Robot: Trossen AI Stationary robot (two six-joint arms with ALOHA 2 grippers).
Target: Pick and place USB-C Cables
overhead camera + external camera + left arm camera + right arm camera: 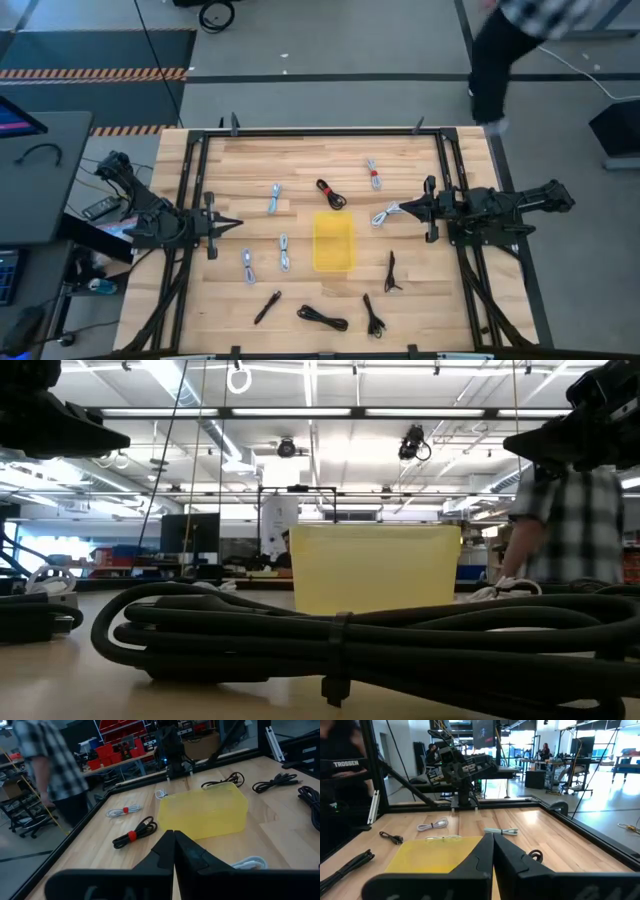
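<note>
Around the yellow bin (333, 241) at mid-table, the USB-C cables (331, 193) are scattered on the wooden table (300, 155). Nothing is held by the closed left gripper (236, 226) and right gripper (402, 207), parked at opposite sides.

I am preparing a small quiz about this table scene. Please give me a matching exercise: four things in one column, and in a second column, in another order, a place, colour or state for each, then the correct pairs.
Things
1. yellow bin
2. black cable with red tie
3. left gripper
4. person in a checked shirt

Place, colour or state
A. shut, at the table's left side
B. on the floor beyond the table's far right corner
C. translucent, near the table's middle
D. on the wood just beyond the bin

Pairs: 1-C, 2-D, 3-A, 4-B
</note>
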